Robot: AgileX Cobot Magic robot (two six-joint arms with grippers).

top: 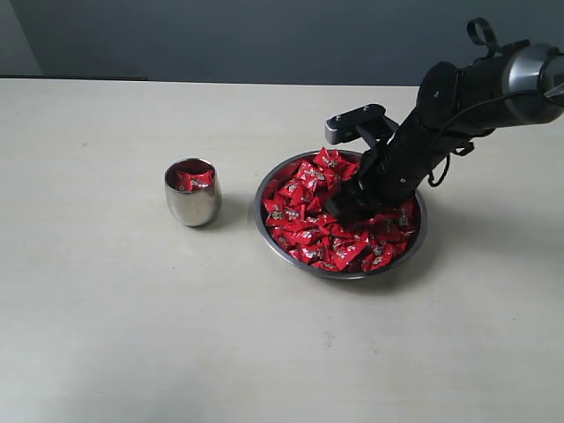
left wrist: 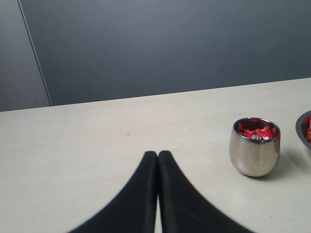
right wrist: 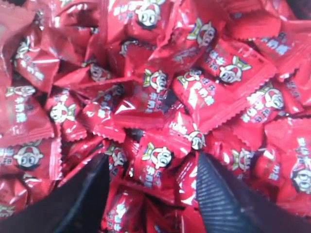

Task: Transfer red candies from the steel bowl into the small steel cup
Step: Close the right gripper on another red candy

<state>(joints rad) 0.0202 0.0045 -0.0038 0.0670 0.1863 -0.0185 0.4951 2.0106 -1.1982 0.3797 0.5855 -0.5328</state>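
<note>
The steel bowl (top: 418, 236) sits right of centre, heaped with red candies (top: 304, 216). My right gripper (top: 345, 210) reaches down into the pile. In the right wrist view its jaws stand open, the right gripper (right wrist: 151, 162) pushed among the red candies (right wrist: 204, 92), with one wrapper lying between the fingers (right wrist: 223, 199). The small steel cup (top: 193, 201) stands left of the bowl with a few red candies inside. In the left wrist view the small steel cup (left wrist: 254, 150) is off to one side of my left gripper (left wrist: 158, 155), which is shut and empty above the table.
A pale table (top: 132, 317) carries everything. A dark wall (top: 264, 35) runs along its far edge. The right arm (top: 476, 92) slants down from the upper right. The bowl's rim (left wrist: 303, 128) just shows in the left wrist view.
</note>
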